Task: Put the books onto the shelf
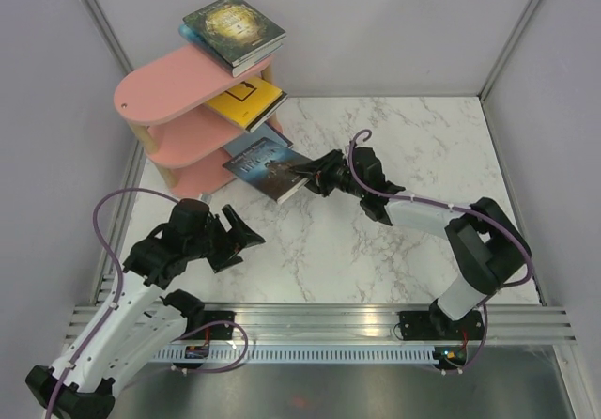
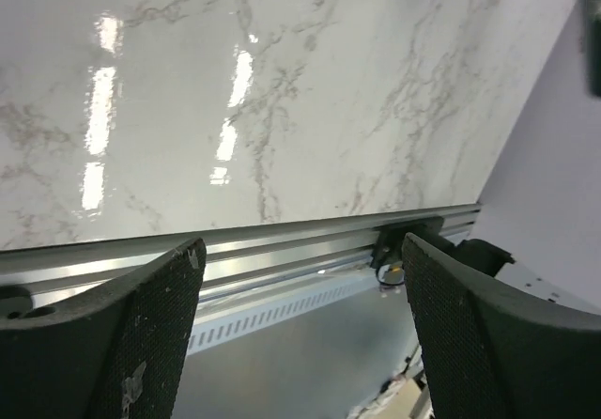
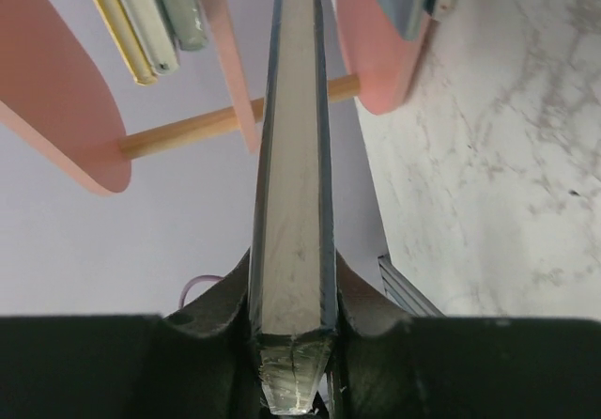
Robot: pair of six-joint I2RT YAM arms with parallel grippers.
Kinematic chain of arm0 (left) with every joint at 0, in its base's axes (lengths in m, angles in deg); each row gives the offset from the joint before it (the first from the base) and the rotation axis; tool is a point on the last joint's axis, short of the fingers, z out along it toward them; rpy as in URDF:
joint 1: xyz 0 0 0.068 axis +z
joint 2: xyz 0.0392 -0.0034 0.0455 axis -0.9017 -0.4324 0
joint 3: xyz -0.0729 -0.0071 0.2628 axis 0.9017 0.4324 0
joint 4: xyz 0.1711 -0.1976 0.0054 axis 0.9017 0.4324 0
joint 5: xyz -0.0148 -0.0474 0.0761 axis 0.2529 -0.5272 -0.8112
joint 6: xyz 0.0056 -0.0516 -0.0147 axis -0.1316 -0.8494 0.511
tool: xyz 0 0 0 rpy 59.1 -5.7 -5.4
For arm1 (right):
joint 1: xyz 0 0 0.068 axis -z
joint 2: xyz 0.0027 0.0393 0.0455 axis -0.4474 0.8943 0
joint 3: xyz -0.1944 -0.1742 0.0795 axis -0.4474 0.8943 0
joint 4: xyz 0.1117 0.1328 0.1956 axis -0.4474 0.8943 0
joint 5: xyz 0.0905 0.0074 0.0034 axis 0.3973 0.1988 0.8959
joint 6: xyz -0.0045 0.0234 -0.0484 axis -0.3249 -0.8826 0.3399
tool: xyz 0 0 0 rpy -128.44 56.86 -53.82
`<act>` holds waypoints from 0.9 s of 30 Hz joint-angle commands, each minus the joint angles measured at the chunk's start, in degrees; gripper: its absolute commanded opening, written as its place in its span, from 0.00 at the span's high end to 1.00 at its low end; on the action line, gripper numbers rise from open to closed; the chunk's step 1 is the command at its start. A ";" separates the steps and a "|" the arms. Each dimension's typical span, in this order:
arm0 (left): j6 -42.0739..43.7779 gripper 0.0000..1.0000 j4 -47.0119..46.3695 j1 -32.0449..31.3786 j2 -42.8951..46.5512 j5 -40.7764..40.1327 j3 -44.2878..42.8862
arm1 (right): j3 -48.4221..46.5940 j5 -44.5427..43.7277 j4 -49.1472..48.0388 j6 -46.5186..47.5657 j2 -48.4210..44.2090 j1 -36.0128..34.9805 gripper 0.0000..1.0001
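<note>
Right gripper [image 1: 313, 177] is clamped on a dark book [image 1: 269, 168], fingers pressed on both covers at its near-right edge. In the right wrist view the book shows edge-on, pale page block between dark covers, pointing at the shelf [image 1: 164, 90]. Shelf is pink, three tiers, wooden posts, at the far left of the marble table [image 1: 376, 240]. The held book's far-left end overlaps the right end of the bottom tier, over a light blue book [image 1: 254, 144] lying there; can't tell if it rests on it. Middle tier: yellow book [image 1: 246, 102], sticking out to the right. Top tier: stack of books [image 1: 233, 30], dark cover with gold art on top. Left gripper [image 1: 239, 240] is near left, well apart from the shelf, fingers spread wide with nothing between them, above table and metal rail [image 2: 282, 250].
</note>
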 commanded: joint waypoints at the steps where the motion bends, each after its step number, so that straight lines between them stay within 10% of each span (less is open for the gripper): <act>1: 6.25 0.12 6.61 0.35 1.67 -4.60 -2.61 | -9.34 4.02 -9.85 0.07 2.88 0.37 1.00; 27: 11.62 0.12 10.84 0.88 -3.68 -11.72 -7.01 | -49.15 2.80 -12.40 -4.32 43.93 5.64 1.00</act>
